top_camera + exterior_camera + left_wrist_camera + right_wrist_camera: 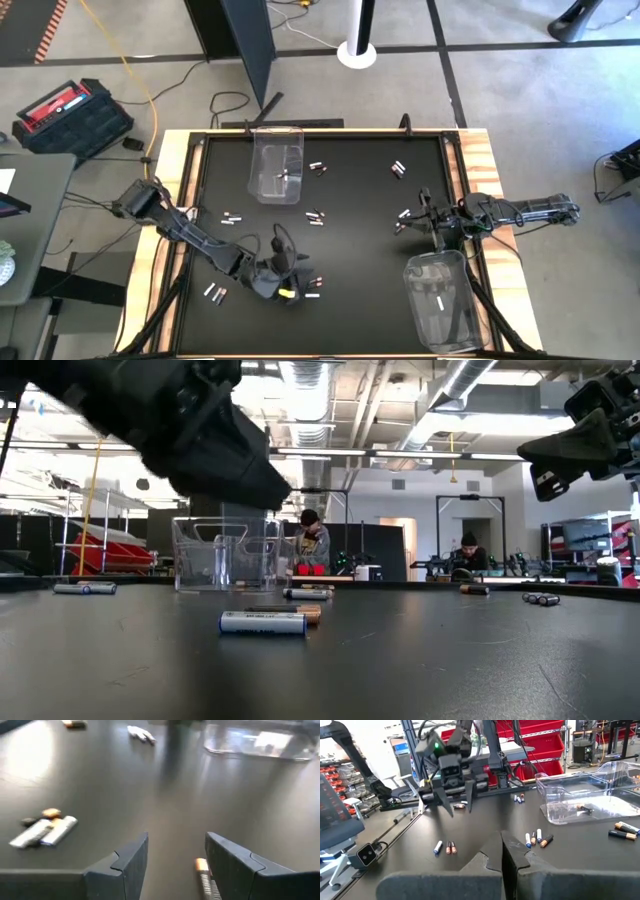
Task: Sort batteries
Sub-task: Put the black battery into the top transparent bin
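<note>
Nearest, along the front strip of the worktop (330, 335): left end effector (285, 283), low over the black surface, fingers (125, 865) spread wide with nothing between them. Just beside one finger, partly hidden by it, a copper-tipped cell (201, 866) lying flat. Probably spread this wide to straddle that cell lengthwise, though impossible to confirm from here.

A little to the side, a small cluster of white and copper-ended batteries (216, 293), touching one another, loose on the worktop.

On the front right corner, the near bin (440, 295), clear plastic, one white cell inside. Presumably kept by the right arm so each arm has a drop point within its own reach.

Farther in, right of centre: right end effector (425, 222), fingers pressed together, holding nothing, raised off the surface. Looks parked, waiting out of the left arm's way. A couple of cells lie near it.

Across the middle, more small groups lying flat, well apart from each other, all unsorted.

At the far edge, left of centre, the far bin (277, 160), clear, at least one dark cell on its floor. Likely the place for the other kind.

Beyond the worktop, people (312, 540) seated in the room.
</note>
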`<state>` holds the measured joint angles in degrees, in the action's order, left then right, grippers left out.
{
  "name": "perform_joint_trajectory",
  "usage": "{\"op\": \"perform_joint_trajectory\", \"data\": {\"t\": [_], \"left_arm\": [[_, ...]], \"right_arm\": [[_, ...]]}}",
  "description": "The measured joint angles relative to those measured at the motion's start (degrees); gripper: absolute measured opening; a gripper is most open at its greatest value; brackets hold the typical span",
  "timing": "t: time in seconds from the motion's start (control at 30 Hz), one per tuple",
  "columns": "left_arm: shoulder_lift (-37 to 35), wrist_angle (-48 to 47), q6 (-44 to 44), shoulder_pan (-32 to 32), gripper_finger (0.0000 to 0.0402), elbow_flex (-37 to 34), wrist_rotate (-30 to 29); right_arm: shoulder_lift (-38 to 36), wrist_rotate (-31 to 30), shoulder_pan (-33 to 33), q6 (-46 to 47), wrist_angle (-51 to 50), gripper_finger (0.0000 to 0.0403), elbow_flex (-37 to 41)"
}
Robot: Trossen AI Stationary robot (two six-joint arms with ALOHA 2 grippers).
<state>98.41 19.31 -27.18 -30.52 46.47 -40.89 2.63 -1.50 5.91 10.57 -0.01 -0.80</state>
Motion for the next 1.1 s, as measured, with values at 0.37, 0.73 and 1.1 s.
{"op": "perform_joint_trajectory", "data": {"t": [0.37, 0.73, 1.1], "left_arm": [[10.79, 13.13, 1.42, -0.05, 0.0189, -0.36, 0.64], [12.92, 15.77, 3.61, 0.06, 0.0189, -0.36, 5.31], [12.97, 12.46, 6.38, 2.00, 0.0189, -0.36, 9.82]], "right_arm": [[0.00, 0.00, 0.00, 0.00, -0.02, 0.0011, 0.02], [0.00, 0.00, 0.00, 0.00, 0.00, 0.0011, 0.00], [-0.02, -0.02, 0.00, 0.00, 0.00, 0.0011, 0.02]]}}
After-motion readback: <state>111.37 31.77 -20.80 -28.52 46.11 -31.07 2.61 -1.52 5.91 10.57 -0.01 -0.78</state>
